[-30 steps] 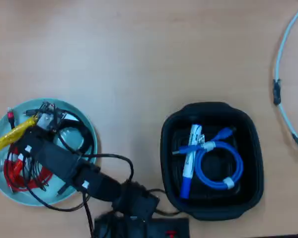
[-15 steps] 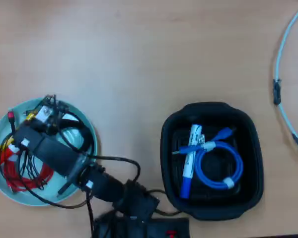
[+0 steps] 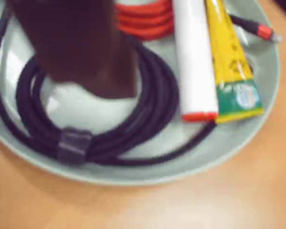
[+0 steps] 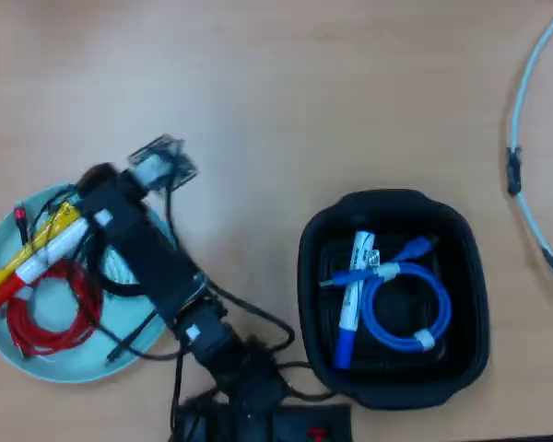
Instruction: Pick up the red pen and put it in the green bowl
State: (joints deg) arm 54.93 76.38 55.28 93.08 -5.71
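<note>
The red pen (image 3: 195, 62) lies in the green bowl (image 3: 181, 167), its white barrel beside a flat yellow strip (image 3: 229, 57) and its red tail end pointing at the near rim. In the overhead view the pen (image 4: 51, 250) rests across the upper left of the bowl (image 4: 64, 368). My gripper (image 3: 102, 83) shows as a dark blurred shape over the bowl, right of the pen and apart from it. Its jaws are open. The arm (image 4: 152, 258) reaches over the bowl's right side.
A coiled black cable (image 3: 148, 109) and a red cable (image 4: 51, 313) also lie in the bowl. A black tray (image 4: 396, 391) at the right holds a blue-capped marker (image 4: 350, 295) and a blue cable (image 4: 410, 313). A pale cable (image 4: 521, 120) runs along the right edge.
</note>
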